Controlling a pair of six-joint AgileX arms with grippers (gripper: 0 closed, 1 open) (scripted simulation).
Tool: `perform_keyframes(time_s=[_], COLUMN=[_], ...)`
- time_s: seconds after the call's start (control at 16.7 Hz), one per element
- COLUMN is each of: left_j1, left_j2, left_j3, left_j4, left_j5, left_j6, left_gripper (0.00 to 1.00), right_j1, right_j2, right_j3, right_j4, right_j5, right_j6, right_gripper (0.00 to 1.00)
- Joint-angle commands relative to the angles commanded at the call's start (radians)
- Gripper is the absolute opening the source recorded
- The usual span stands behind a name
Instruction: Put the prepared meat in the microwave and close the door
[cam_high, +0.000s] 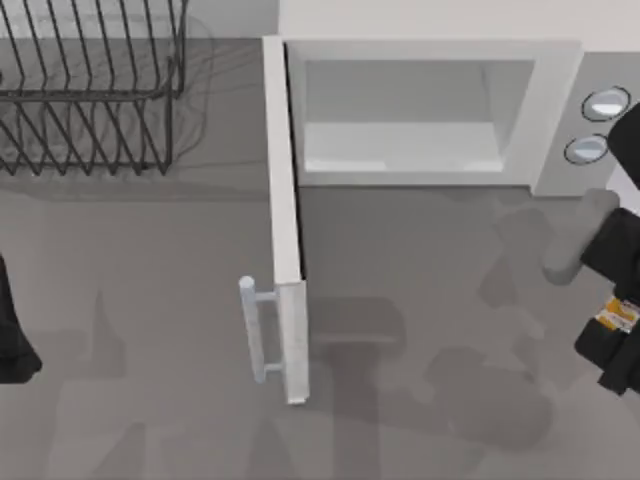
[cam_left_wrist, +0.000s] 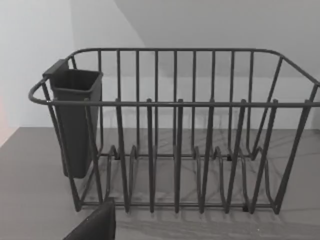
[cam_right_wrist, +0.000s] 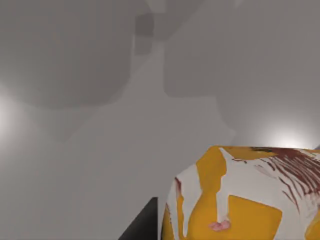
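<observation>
A grey table (cam_high: 130, 400) is filling the scene from above, with soft blocky shadows lying across it. At the far edge, right of centre, the microwave (cam_high: 420, 115) is sitting with its pale cavity showing and two round dials (cam_high: 598, 125) on a grey panel at its right. The door (cam_high: 285, 230) is standing wide open, swung out toward the near side, its light grey bar handle (cam_high: 255, 330) facing the table's left. At the far left, a dark wire dish rack (cam_high: 90, 90) is resting on the table; the left wrist view is showing a dark cup (cam_left_wrist: 75, 120) hanging on the rack's end, with a pale wall behind.

The right gripper (cam_high: 615, 320) is hovering at the table's right edge, near the microwave's front corner, clamped on the prepared meat (cam_right_wrist: 245, 195), an orange-yellow and white chunk held above the table surface. The left arm (cam_high: 15, 330) is sitting parked at the table's left edge; I cannot tell whether its fingers are apart or together.
</observation>
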Motion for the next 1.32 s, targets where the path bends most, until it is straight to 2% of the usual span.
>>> perform_keyframes(time_s=[0.3, 0.9, 1.14, 1.32], left_j1=[0.000, 0.000, 0.000, 0.000], left_j2=[0.000, 0.000, 0.000, 0.000], left_j3=[0.000, 0.000, 0.000, 0.000], left_j4=[0.000, 0.000, 0.000, 0.000], left_j5=[0.000, 0.000, 0.000, 0.000], left_j6=[0.000, 0.000, 0.000, 0.000], left_gripper=[1.00, 1.00, 1.00, 1.00], right_j1=[0.076, 0.229, 0.262, 0.269], right_j2=[0.249, 0.727, 0.822, 0.841], right_j3=[0.112, 0.304, 0.340, 0.347], right_j4=[0.365, 1.242, 1.451, 1.499], right_j5=[0.143, 0.460, 0.537, 0.555], right_j6=[0.191, 0.643, 0.760, 0.790], right_gripper=[0.00, 0.00, 0.00, 0.00])
